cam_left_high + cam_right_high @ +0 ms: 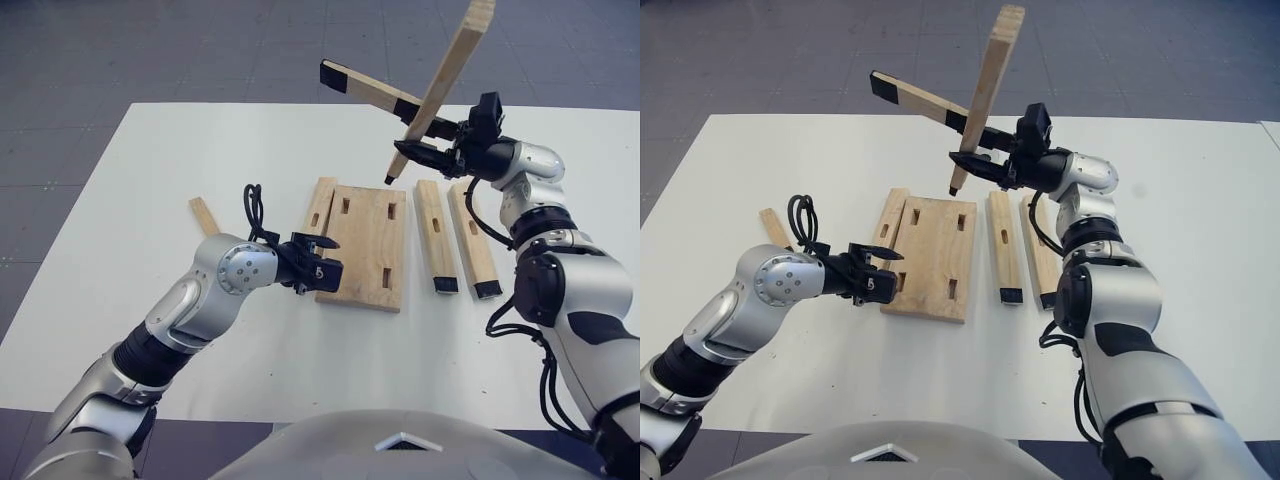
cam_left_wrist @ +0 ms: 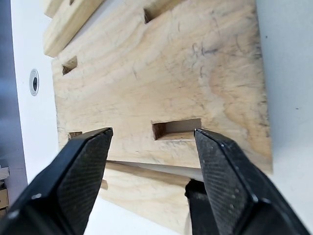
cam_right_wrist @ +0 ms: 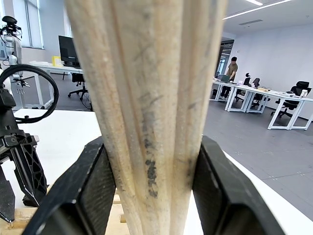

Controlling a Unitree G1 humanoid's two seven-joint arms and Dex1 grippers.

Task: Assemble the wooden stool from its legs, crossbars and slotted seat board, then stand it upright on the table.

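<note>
Room: a broad stretch of the white table (image 1: pixel 120 300) lies left of the seat board (image 1: pixel 365 245) and between the board and the table's near edge. The far edge runs well beyond the board, with grey floor past it.
Board: pale wood, rectangular, lying flat, with a small rectangular slot cut near each corner.
Left of board: one leg (image 1: pixel 320 203) lies along most of the board's left edge. A short stick (image 1: pixel 204 215) lies well apart, farther left.
Right of board: two black-tipped legs (image 1: pixel 435 235) lie side by side, just beside the board and parallel to its long edge.
Left gripper (image 1: pixel 328 255): fingers spread apart, at the board's left edge by its near corner. In the wrist view one slot sits between the fingertips. Whether they touch the wood cannot be told.
Right gripper (image 1: pixel 418 140): raised above the table beyond the board's far right corner, clamped on a long pale stick (image 1: pixel 455 60).
Held piece: the pale stick tilts steeply upward. A black-ended stick (image 1: pixel 370 90) crosses it right at the gripper and reaches out over the board's far side. The pale stick's lower end hangs just past the board's far edge, clear of the board.
</note>
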